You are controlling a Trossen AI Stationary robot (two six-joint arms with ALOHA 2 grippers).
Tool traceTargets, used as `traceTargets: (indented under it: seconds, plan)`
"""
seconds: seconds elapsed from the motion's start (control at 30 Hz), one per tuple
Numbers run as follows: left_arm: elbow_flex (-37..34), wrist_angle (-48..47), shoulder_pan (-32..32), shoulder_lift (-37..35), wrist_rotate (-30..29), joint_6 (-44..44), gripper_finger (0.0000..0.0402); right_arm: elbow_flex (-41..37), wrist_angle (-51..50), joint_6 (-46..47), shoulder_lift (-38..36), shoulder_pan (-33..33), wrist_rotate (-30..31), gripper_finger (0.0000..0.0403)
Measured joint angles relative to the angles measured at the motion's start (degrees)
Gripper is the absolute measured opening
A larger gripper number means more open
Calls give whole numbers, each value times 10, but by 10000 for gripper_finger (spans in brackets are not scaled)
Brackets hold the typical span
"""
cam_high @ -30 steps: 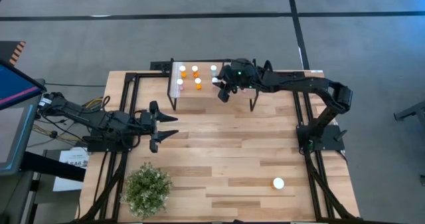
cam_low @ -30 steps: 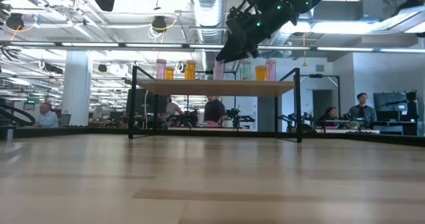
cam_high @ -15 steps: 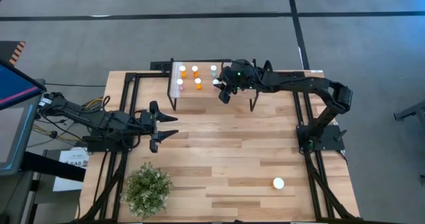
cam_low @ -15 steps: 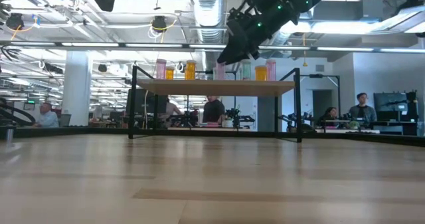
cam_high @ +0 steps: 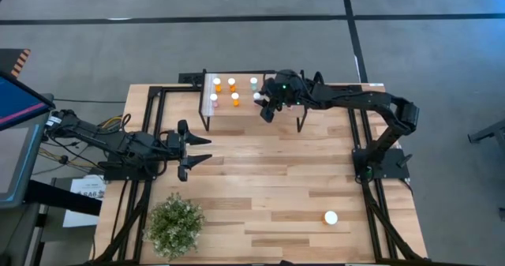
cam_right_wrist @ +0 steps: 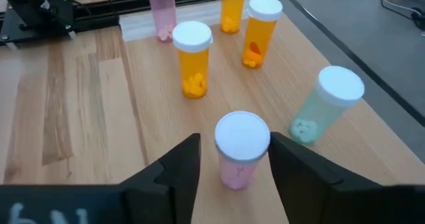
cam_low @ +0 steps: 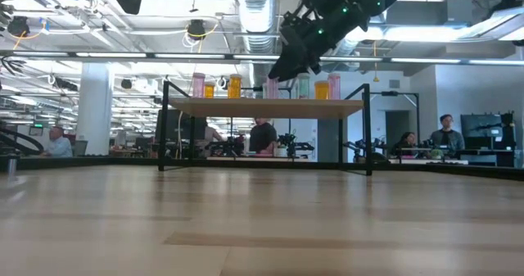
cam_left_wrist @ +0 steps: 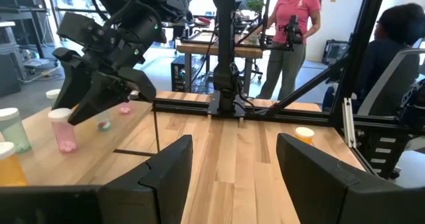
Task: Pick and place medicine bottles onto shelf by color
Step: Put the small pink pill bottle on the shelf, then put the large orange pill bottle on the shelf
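The light-wood shelf (cam_high: pixel 243 108) stands at the table's far side. On it stand orange bottles (cam_right_wrist: pixel 193 59), pink bottles (cam_right_wrist: pixel 161 11) and a pale green bottle (cam_right_wrist: pixel 324 104), all upright with white caps. My right gripper (cam_right_wrist: pixel 234 161) is open over the shelf. Its fingers stand on either side of a pink bottle (cam_right_wrist: pixel 242 149) that stands on its base on the shelf. I see no touch. My left gripper (cam_high: pixel 199 150) is open and empty, high over the table's left middle. One more white-capped bottle (cam_high: pixel 331 217) stands on the table near the right front.
A green bushy plant (cam_high: pixel 175 225) stands at the near left. Black frame rails (cam_high: pixel 154 132) run along the table's sides. The shelf's black legs (cam_low: pixel 366 128) rise from the tabletop. People stand and sit in the room beyond the table (cam_left_wrist: pixel 289 31).
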Motion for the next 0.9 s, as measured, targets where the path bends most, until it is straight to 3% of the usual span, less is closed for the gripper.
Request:
traceTargets:
  seconds: [0.3, 0.53, 0.73, 0.9]
  plan:
    - [0, -1, 0, 0, 0, 1, 206, 34, -46, 1, -3, 0, 0, 233]
    - [0, -6, 0, 0, 0, 1, 206, 121, -188, 5, -19, 17, 2, 235]
    - [0, -6, 0, 0, 0, 1, 206, 146, -298, 2, -99, 98, 2, 235]
    - [0, -2, 0, 0, 0, 4, 206, 146, -389, 63, -149, 214, 6, 234]
